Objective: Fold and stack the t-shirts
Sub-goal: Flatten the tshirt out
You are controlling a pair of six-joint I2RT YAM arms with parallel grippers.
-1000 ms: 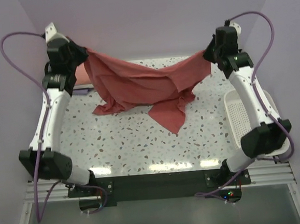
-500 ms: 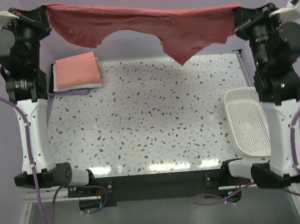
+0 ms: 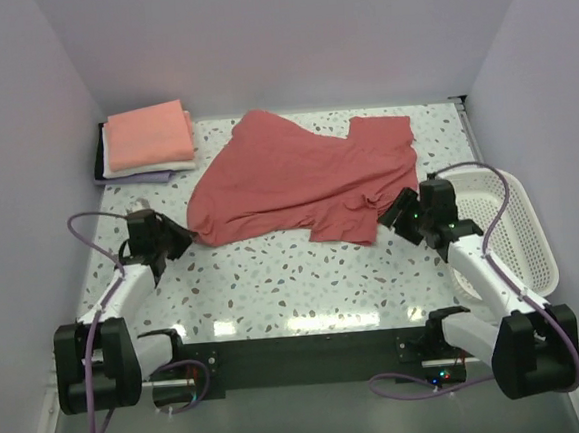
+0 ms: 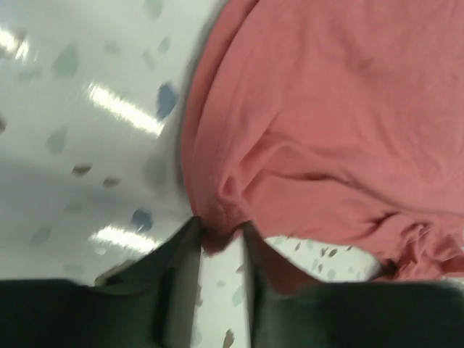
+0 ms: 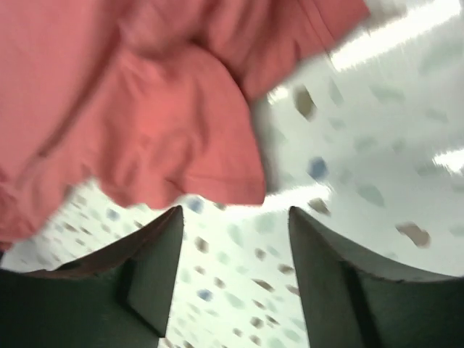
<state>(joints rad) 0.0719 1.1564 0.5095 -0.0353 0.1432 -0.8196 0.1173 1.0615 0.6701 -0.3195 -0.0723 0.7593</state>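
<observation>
Two wrist views show left end effector (image 4: pixel 221 235) pinching t-shirt (image 4: pixel 326 130), right end effector (image 5: pixel 235 217) spread.

The dusty-red t-shirt (image 3: pixel 307 180) lies unfolded and rumpled across the middle of the table, spreading from about 9 o'clock over to 2 o'clock. It is flat but creased, with its edge bunched and curled under at 5 o'clock. Its corner at 8 o'clock is nipped between the fingers of the left gripper (image 4: pixel 220 235). The right-hand hem lies loose on the tabletop. Up at 10 o'clock, well apart from it, sits the folded stack: the salmon-pink t-shirt (image 3: pixel 148 135) on top, the white t-shirt (image 3: pixel 147 168) under it, and the lavender t-shirt (image 3: pixel 146 178) just peeking out at the bottom.
</observation>
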